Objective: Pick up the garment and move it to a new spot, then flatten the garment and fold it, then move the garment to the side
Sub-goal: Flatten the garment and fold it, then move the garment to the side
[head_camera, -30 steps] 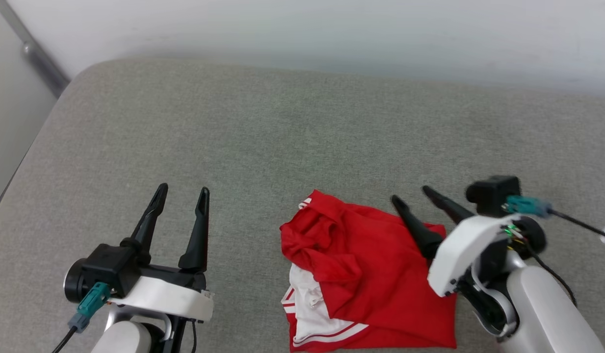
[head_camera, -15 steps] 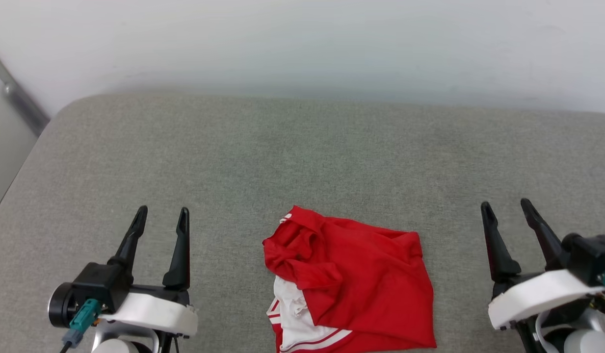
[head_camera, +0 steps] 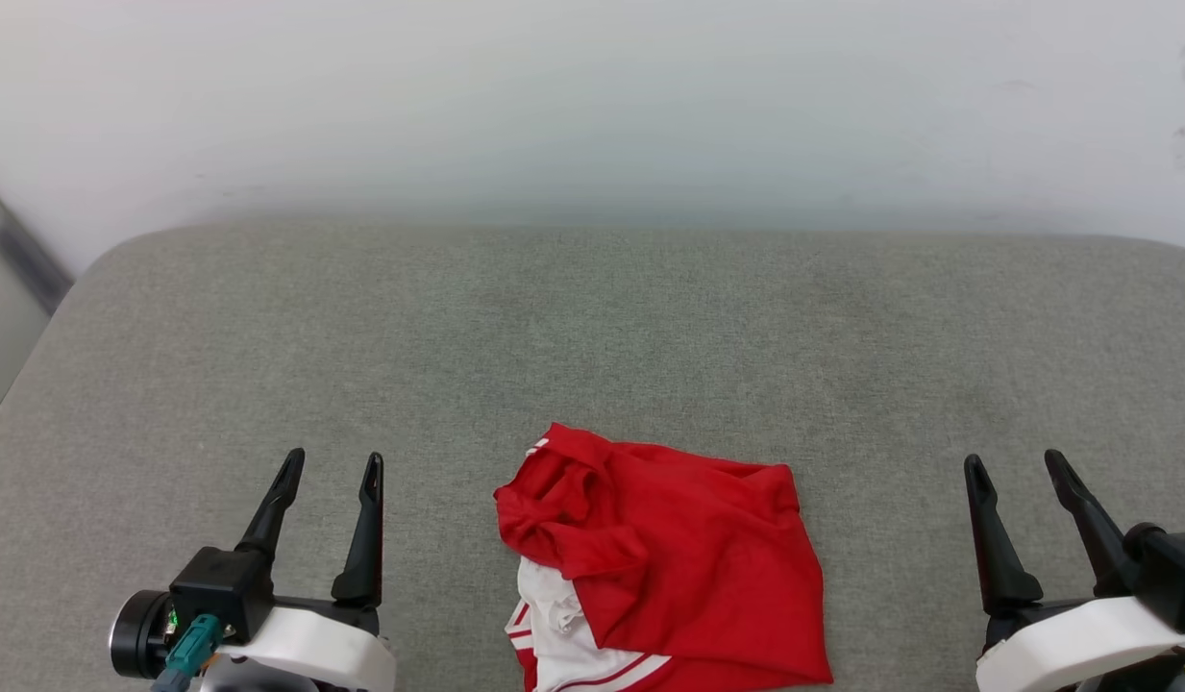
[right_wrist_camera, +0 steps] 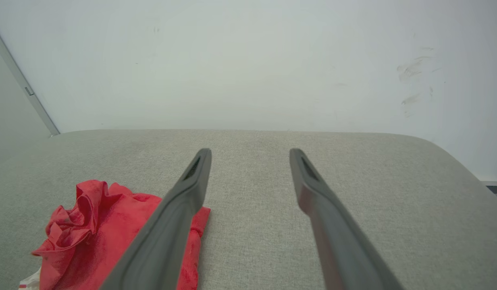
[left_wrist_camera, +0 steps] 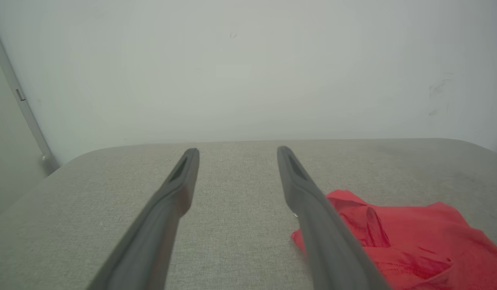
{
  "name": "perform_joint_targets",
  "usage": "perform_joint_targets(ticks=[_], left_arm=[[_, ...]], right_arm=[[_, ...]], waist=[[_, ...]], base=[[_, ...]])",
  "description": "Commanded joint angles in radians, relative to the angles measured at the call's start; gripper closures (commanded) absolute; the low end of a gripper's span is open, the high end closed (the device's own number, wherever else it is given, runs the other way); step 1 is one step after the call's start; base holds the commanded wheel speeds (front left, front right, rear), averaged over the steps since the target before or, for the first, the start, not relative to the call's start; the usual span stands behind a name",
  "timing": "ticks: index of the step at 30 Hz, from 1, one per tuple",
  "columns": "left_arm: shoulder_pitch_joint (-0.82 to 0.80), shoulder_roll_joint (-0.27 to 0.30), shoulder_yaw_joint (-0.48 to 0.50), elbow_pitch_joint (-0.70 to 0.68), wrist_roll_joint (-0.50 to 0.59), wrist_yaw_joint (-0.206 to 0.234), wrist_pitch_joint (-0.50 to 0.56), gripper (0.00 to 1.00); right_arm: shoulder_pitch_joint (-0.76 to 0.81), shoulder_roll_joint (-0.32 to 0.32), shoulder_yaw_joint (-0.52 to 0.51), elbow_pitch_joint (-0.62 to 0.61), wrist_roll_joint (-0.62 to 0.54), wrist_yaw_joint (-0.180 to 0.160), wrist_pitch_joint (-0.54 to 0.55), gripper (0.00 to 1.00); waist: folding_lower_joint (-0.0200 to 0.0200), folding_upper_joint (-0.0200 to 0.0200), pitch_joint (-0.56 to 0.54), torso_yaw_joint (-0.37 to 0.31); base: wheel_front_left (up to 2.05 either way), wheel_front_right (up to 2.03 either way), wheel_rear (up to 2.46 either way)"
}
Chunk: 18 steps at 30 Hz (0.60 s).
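Jaws on both arms stand wide and empty, flanking the shirt (head_camera: 669, 567), which lies bunched at the near edge of the cushion (head_camera: 592, 327). To pick it up well, I'd pinch a thick fold on its rumpled left side, then lift slowly.

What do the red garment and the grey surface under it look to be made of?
The garment looks like thin, soft fabric, matte red with white striped trim; it bunches into fine creases. The grey surface looks like matte woven upholstery cloth, probably over padding: a speckled weave and rounded corners show.
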State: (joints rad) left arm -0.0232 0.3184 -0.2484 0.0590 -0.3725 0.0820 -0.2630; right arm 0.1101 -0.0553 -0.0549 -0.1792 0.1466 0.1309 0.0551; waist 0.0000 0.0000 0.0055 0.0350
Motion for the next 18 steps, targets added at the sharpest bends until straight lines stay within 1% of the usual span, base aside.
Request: perform_joint_targets(ticks=[1, 11, 14, 16, 18], left_arm=[[0.016, -0.003, 0.002, 0.003, 0.004, -0.002, -0.002, 0.00], [-0.013, -0.018, 0.016, 0.016, 0.009, -0.015, -0.002, 0.00], [-0.019, -0.024, 0.027, 0.010, 0.013, -0.017, -0.002, 0.00], [-0.025, -0.029, 0.037, 0.003, 0.015, -0.019, -0.002, 0.00], [-0.029, -0.035, 0.047, -0.001, 0.018, -0.022, -0.002, 0.00]], right_arm=[[0.014, 0.006, -0.002, -0.012, -0.006, 0.000, 0.003, 0.00], [0.010, 0.007, -0.010, -0.033, 0.014, 0.000, 0.017, 0.00], [0.003, 0.007, -0.029, -0.024, 0.028, 0.000, 0.033, 0.00], [-0.004, 0.006, -0.063, -0.006, 0.052, -0.001, 0.067, 0.00], [-0.017, 0.006, -0.100, 0.029, 0.113, 0.000, 0.134, 0.00]], waist=[[0.0000, 0.0000, 0.002, -0.002], [0.0000, 0.0000, 0.016, -0.008], [0.0000, 0.0000, 0.025, -0.009], [0.0000, 0.0000, 0.034, -0.009], [0.0000, 0.0000, 0.042, -0.007]], base=[[0.00, 0.00, 0.00], [0.00, 0.00, 0.00], [0.00, 0.00, 0.00], [0.00, 0.00, 0.00], [0.00, 0.00, 0.00]])
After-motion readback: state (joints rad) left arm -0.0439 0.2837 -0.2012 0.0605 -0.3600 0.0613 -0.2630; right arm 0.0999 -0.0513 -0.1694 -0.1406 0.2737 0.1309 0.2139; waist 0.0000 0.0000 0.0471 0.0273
